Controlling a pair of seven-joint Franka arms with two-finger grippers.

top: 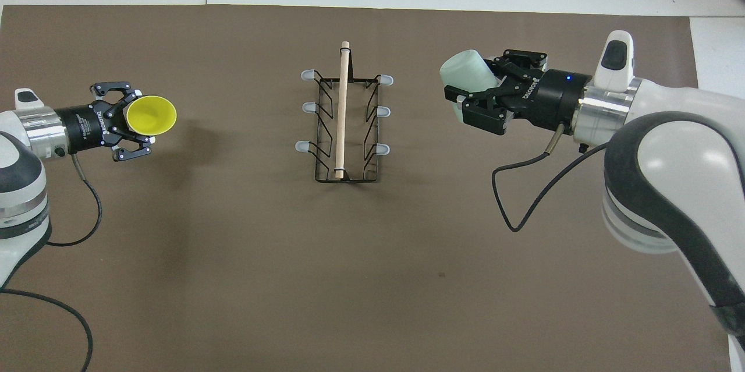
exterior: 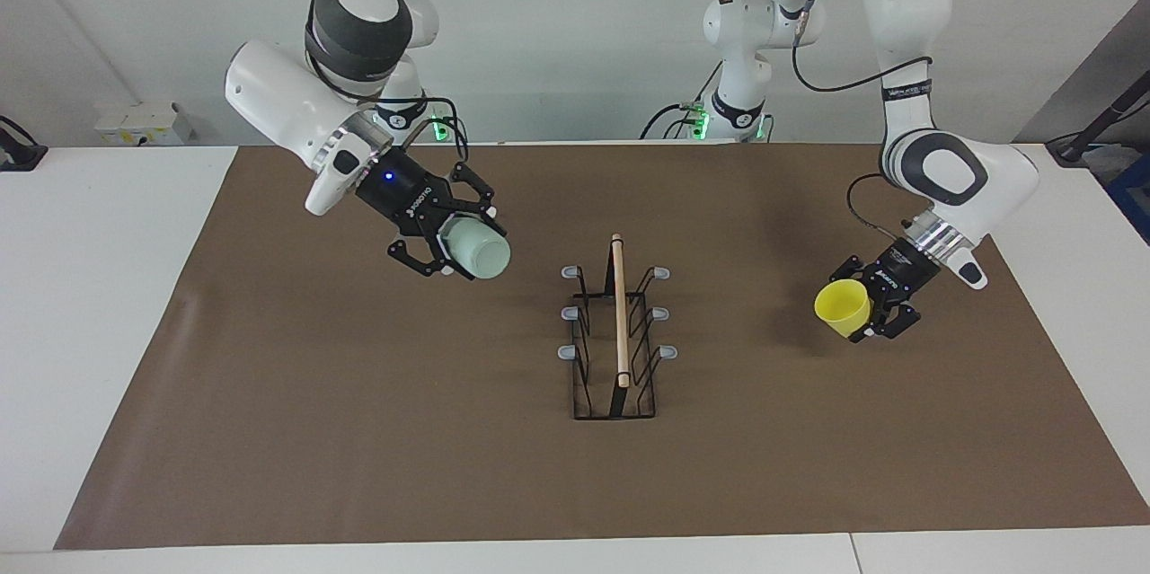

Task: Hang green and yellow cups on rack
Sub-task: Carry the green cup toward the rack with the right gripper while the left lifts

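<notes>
the left end effector [exterior: 861, 312] hangs over the brown mat [exterior: 359, 430] toward the left arm's end of the surface [exterior: 108, 287], raised off it; it is clenched around the yellow cup [exterior: 843, 308], which sits between its fingers with the open mouth turned sideways toward the rack [exterior: 616, 333]; in the overhead view the same end effector [top: 131, 121] points along the surface at the rack, and the cup's [top: 151, 116] mouth shows as a bright yellow ring; the rack is well apart from this end effector, in the middle of the mat, standing upright with its wooden rod [top: 342, 110] running away from the robots and three grey-tipped prongs on each side; none of the prongs carries a cup; the right end effector [exterior: 454, 243] is up in the air over the mat toward the right arm's end, well apart from the rack too; it is grasping the green cup [exterior: 478, 249], which lies tilted in the grip with its closed bottom aimed toward the rack; from above, the right end effector [top: 474, 89] reaches in level with the prongs farthest from the robots, and the green cup [top: 463, 71] juts out past its fingers toward the rack without touching it.
</notes>
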